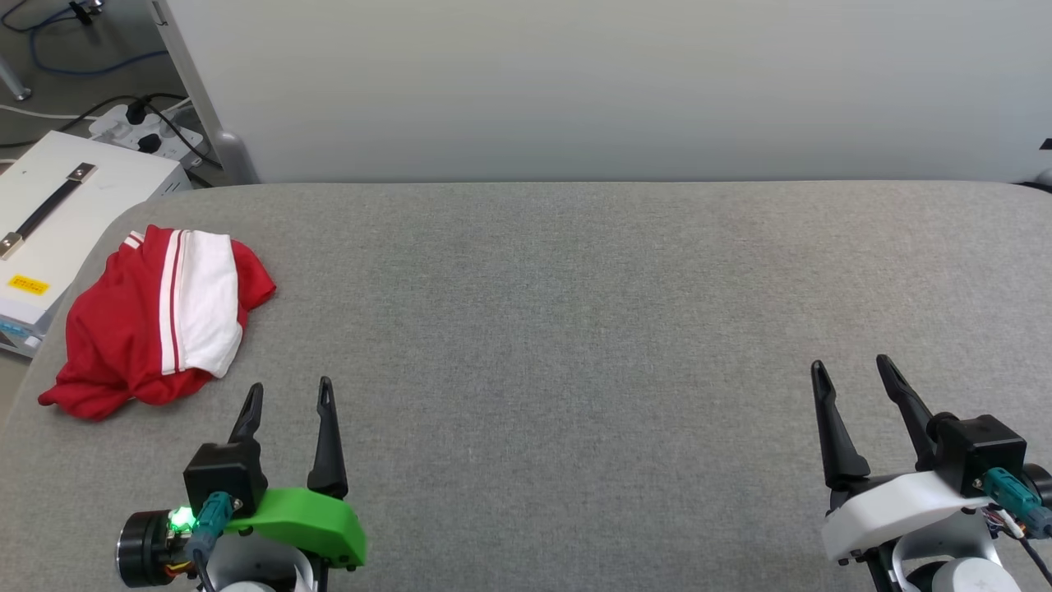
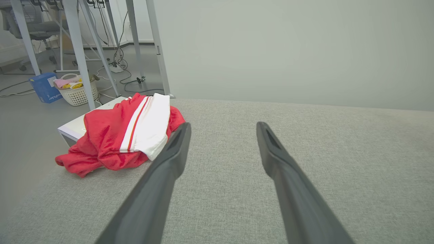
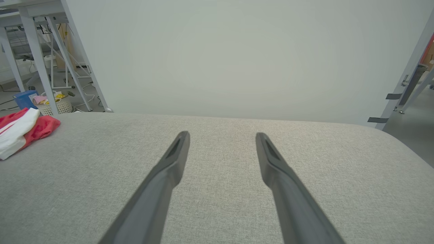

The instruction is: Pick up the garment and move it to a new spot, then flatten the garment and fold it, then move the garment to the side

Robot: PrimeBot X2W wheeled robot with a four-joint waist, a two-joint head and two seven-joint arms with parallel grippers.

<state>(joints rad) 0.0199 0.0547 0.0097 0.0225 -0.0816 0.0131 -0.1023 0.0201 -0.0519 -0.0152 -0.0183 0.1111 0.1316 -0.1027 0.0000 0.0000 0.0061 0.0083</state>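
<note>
The garment (image 1: pixel 156 321), a red shirt with a white sleeve and red-white striped trim, lies bunched at the far left of the grey padded table (image 1: pixel 575 329), close to its left edge. My left gripper (image 1: pixel 290 391) is open just right of and nearer than the heap, holding nothing. In the left wrist view the garment (image 2: pixel 125 135) sits left of the open left gripper (image 2: pixel 223 127). My right gripper (image 1: pixel 851 366) stands open at the lower right, far from the cloth. The right wrist view shows the garment (image 3: pixel 20 132) at its left edge, beyond the open right gripper (image 3: pixel 222 135).
A white case with a black handle (image 1: pixel 57 214) stands off the table's left corner, beside a power strip and cables (image 1: pixel 148 131) on the floor. A pale wall panel (image 1: pixel 616 82) rises behind the table. Desk legs, a basket (image 2: pixel 76 91) and a blue box (image 2: pixel 44 88) lie further left.
</note>
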